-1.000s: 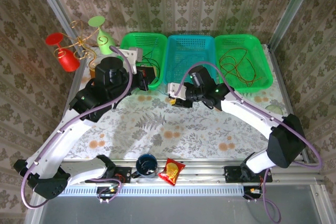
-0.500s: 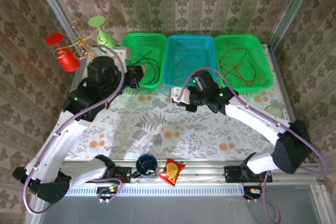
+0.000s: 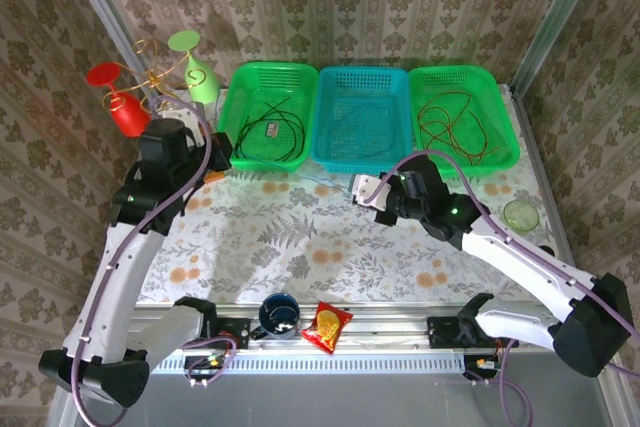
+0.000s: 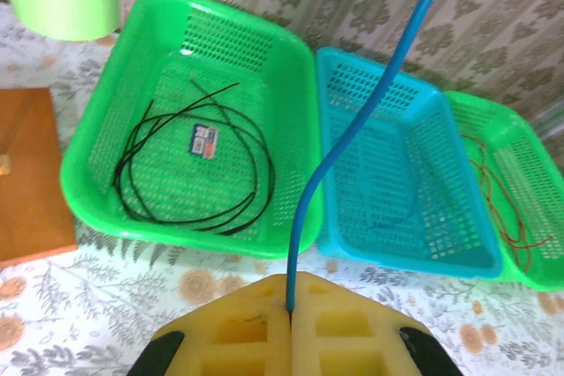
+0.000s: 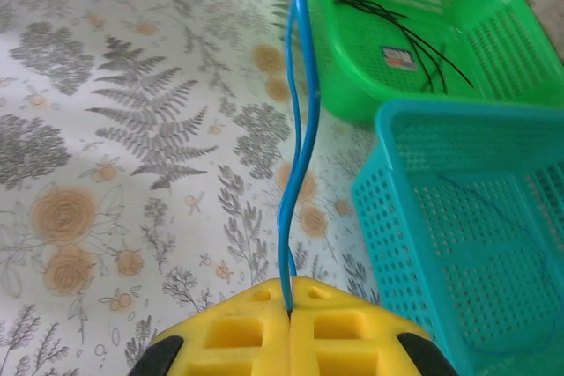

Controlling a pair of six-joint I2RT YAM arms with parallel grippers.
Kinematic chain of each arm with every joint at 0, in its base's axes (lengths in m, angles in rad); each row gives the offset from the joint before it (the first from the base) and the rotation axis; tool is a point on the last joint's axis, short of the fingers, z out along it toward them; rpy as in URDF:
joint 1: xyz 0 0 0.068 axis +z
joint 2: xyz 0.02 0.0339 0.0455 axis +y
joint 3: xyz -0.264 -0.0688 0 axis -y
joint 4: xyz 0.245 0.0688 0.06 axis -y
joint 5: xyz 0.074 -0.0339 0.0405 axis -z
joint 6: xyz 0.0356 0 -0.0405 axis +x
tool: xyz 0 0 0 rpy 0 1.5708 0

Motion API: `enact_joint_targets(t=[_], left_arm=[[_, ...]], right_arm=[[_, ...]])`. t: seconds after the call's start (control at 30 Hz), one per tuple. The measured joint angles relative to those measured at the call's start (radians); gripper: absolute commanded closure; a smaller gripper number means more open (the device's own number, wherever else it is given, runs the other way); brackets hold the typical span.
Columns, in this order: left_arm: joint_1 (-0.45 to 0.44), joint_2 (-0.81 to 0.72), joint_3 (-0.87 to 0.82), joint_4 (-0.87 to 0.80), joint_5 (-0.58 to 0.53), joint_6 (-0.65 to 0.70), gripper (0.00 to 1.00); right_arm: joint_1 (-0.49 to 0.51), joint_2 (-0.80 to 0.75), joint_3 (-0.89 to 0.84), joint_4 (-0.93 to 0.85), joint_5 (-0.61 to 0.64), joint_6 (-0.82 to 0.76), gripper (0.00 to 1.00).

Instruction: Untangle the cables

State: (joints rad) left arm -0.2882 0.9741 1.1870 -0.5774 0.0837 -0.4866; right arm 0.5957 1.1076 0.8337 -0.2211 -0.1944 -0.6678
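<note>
Along the far edge of the tabletop (image 3: 300, 237): three baskets side by side.
- Left green basket (image 3: 272, 69): black cable (image 4: 266, 184) lying in a loose coil, a small label on it.
- Teal basket (image 3: 362, 72): one thin blue strand lies on its floor; whether it joins the held cable cannot be told.
- Right green basket (image 3: 455, 72): red cables (image 3: 455, 127) in a loose heap.

Left claw (image 4: 289, 305), near the far-left corner beside the left green basket: pads together, clamped on the blue cable (image 4: 352, 121), which rises from the pads in one curve.

Right claw (image 5: 289, 310), just off the teal basket's near edge: pads together, clamped on the same blue cable, here a doubled strand running out over the tabletop.
</note>
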Motion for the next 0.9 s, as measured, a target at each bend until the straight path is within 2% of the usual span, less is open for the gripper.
enact_joint_targets(t=[0.2,0.27,0.37,0.53,0.73,0.9], left_arm=[[0.034,-0.018,-0.050,0.001,0.054,0.000,1.00],[0.017,-0.016,-0.055,0.010,0.067,0.000,1.00],[-0.068,0.005,-0.064,0.047,0.047,0.001,1.00],[-0.222,0.128,-0.060,0.121,0.013,0.012,1.00],[-0.248,0.334,-0.020,0.181,0.011,0.012,1.00],[-0.248,0.523,0.108,0.220,0.032,0.016,1.00]], right_arm=[[-0.067,-0.089,-0.090,0.149,0.043,0.202,1.00],[-0.075,-0.099,-0.089,0.209,0.083,0.282,1.00],[-0.075,-0.065,-0.048,0.246,0.180,0.414,1.00],[-0.089,0.146,0.217,0.164,0.339,0.606,1.00],[-0.172,0.390,0.483,0.027,0.375,0.797,1.00],[-0.231,0.575,0.621,-0.085,0.373,0.864,1.00]])
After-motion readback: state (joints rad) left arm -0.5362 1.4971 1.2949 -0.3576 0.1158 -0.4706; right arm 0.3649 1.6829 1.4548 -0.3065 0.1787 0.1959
